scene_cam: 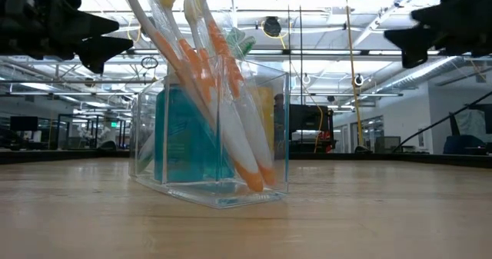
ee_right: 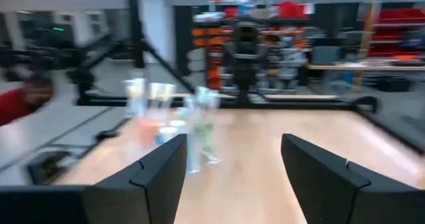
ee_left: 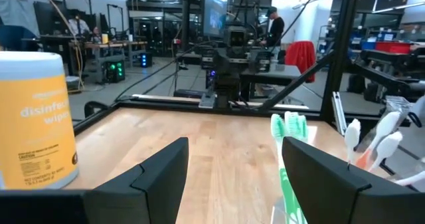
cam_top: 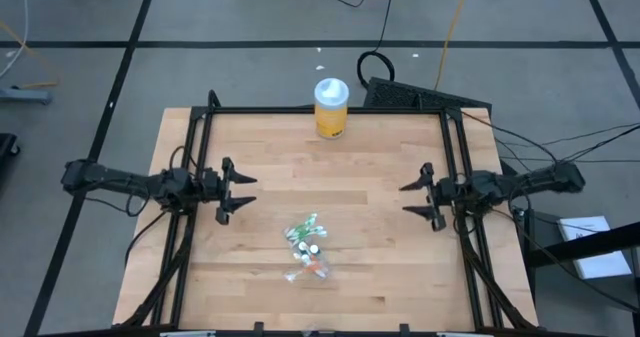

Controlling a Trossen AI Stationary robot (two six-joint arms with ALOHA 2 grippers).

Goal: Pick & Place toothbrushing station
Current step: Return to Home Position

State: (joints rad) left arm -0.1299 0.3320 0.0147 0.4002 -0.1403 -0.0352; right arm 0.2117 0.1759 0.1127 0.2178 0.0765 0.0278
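**While Both Arms Hang Back, the Station Stands Filled**

Since neither gripper holds anything, this looks like the closing step, with each arm parking at its own side. At the left edge of the table (cam_top: 380, 277) the left gripper (cam_top: 243, 191) hovers with its jaws spread wide and empty, pointing inward. Well apart from it, between the arms, the toothbrushing station (cam_top: 308, 249) stands upright on the wood. The low view shows toothbrushes (scene_cam: 231, 128) leaning in it, rising above the rim, beside a teal item. At the right edge the right gripper (cam_top: 408, 199) mirrors its partner, fingers wide and empty. The next move probably calls only for settling each arm at rest without swinging inward. A yellow jar (cam_top: 331, 109) sits at the far edge, clear of both arms. The leaning brush handles are the one thing a stray sweep could catch.
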